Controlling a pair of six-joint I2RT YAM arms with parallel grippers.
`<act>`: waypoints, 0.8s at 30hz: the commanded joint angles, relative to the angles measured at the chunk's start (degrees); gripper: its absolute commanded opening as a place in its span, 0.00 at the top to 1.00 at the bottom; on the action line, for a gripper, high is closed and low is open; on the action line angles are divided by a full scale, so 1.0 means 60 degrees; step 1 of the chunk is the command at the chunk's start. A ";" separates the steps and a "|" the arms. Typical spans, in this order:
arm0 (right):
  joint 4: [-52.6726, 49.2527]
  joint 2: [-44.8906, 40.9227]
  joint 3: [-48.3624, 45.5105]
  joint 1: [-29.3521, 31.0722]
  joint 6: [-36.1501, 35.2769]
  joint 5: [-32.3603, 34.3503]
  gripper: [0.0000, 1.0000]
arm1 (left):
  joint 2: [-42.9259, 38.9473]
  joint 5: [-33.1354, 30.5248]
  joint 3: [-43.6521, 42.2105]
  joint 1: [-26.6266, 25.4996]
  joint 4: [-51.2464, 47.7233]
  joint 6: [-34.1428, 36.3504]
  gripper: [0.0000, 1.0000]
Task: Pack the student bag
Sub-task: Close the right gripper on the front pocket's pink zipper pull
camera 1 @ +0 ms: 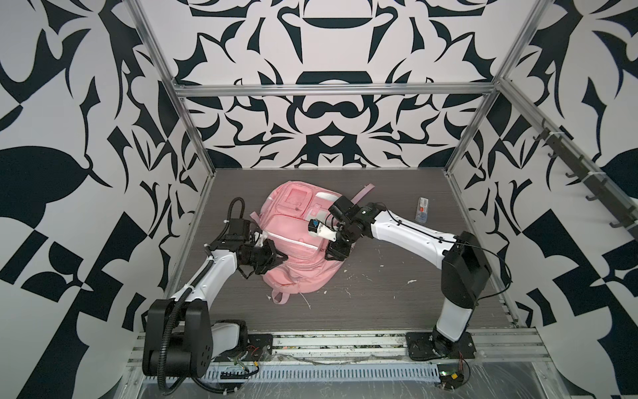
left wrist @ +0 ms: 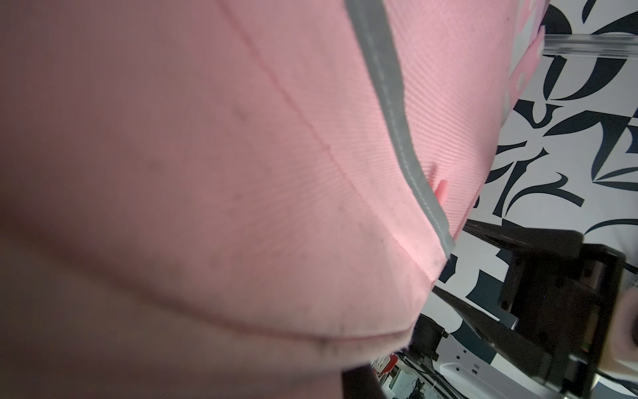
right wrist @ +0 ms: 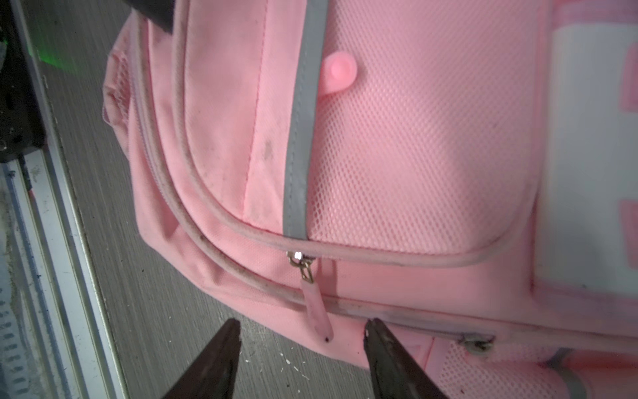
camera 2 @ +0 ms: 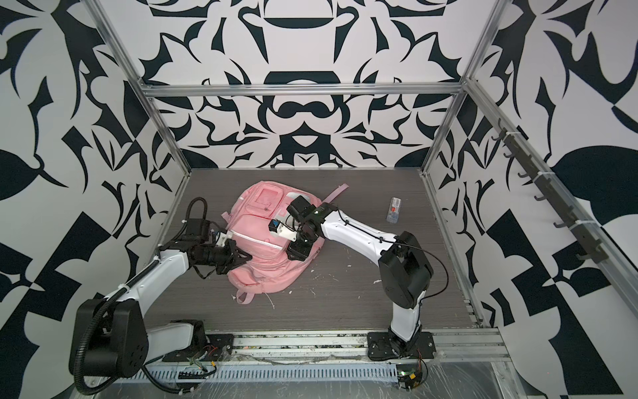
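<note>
On the table point(camera 1: 379, 293), the left tool point(camera 1: 281, 257) sits closed against the student bag point(camera 1: 297, 266); the right tool point(right wrist: 303, 323) gapes empty near its zip pull point(right wrist: 317, 311).

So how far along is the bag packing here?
Done: nothing visible. In hand: left gripper shut at the edge of the student bag; right gripper open over a zip pull, zip looking closed. Left: opening it, probably packing the small clear packet on the table.
</note>
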 commanded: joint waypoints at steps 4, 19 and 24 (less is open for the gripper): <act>-0.0190 0.0228 0.0493 -0.0039 -0.0022 -0.0014 0.46 | -0.0135 0.0190 0.0101 0.0023 -0.0218 0.0122 1.00; -0.0376 0.0416 0.0307 -0.0147 -0.0341 -0.0054 0.64 | -0.0149 0.0190 0.0078 0.0023 -0.0226 0.0086 1.00; -0.0408 0.0478 0.0308 -0.0160 -0.0372 -0.0156 0.78 | -0.0208 0.0146 0.0058 0.0021 -0.0211 0.0056 1.00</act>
